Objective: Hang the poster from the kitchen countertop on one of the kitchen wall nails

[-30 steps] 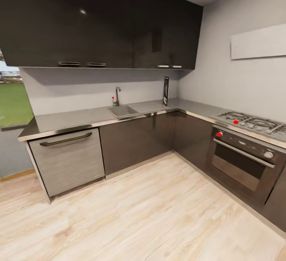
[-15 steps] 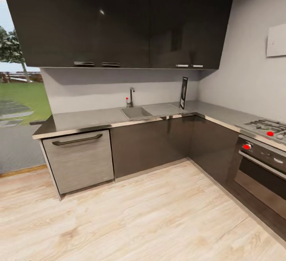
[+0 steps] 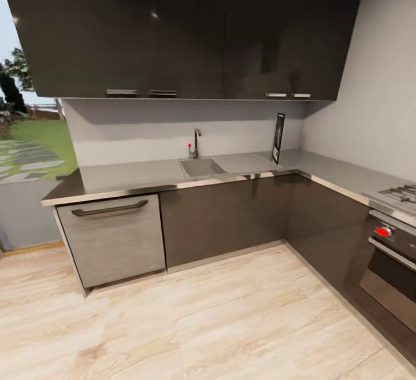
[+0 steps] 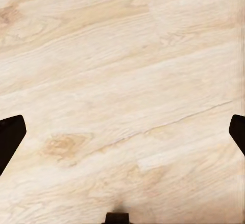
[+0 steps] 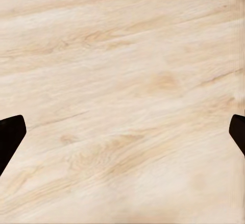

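Observation:
The poster (image 3: 278, 137) stands upright, seen edge-on, on the grey kitchen countertop (image 3: 138, 173) near the inner corner, leaning against the backsplash to the right of the sink (image 3: 201, 167). In the left wrist view, my left gripper (image 4: 122, 134) is open over light wood floor, with one dark fingertip at each side edge. My right gripper (image 5: 122, 134) in the right wrist view is open the same way, with nothing between its fingers. Any nail on the pale grey wall (image 3: 375, 102) is too small to make out.
Glossy black upper cabinets (image 3: 173, 27) hang over the counter. A steel dishwasher front (image 3: 112, 238) sits at the left end, and an oven (image 3: 390, 270) with a red knob and a hob (image 3: 404, 194) are at the right. Wood floor (image 3: 202, 316) lies open ahead; a window (image 3: 29, 154) is far left.
The whole head view has shifted: the camera turned left, so the counter, poster and oven slid right in the picture. The white wall panel has left the frame.

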Tool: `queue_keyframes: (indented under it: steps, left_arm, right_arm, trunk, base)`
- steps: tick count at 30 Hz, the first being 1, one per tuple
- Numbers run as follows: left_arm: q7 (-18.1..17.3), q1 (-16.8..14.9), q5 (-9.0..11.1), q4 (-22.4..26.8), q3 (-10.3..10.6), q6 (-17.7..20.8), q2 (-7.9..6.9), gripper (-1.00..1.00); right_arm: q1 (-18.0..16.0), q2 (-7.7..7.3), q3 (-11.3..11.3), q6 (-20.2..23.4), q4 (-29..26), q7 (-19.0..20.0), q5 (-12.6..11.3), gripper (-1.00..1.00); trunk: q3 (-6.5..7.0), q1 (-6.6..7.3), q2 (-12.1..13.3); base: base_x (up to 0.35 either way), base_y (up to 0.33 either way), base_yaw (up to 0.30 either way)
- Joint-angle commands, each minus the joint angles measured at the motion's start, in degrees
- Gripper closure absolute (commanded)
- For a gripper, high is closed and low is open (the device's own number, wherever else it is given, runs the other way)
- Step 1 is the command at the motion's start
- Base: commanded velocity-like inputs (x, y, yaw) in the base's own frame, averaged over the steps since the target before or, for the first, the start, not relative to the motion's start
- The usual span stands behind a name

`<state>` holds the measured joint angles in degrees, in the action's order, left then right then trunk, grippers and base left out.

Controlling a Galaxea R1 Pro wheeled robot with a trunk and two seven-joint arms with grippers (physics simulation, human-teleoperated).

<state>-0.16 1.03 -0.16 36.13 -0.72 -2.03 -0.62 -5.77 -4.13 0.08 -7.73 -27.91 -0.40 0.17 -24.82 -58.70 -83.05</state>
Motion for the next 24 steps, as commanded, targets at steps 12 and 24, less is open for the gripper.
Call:
queue_keyframes:
  steps: [12, 24]
  left_arm:
    - [0.0, 0.0, 0.0, 0.1, -0.1, -0.1, 0.0, -1.0]
    - [0.0, 0.0, 0.0, 0.1, -0.1, -0.1, 0.0, -1.0]
  right_arm:
    - [0.0, 0.0, 0.0, -0.2, 0.1, 0.0, 0.0, -1.0]
    - [0.0, 0.0, 0.0, -0.2, 0.1, 0.0, 0.0, -1.0]
  trunk:
    - [0.35, -0.03, 0.0]
    - [0.37, -0.03, 0.0]
  base:
    - [0.28, -0.212, -0.166]
    - [0.301, -0.159, -0.011]
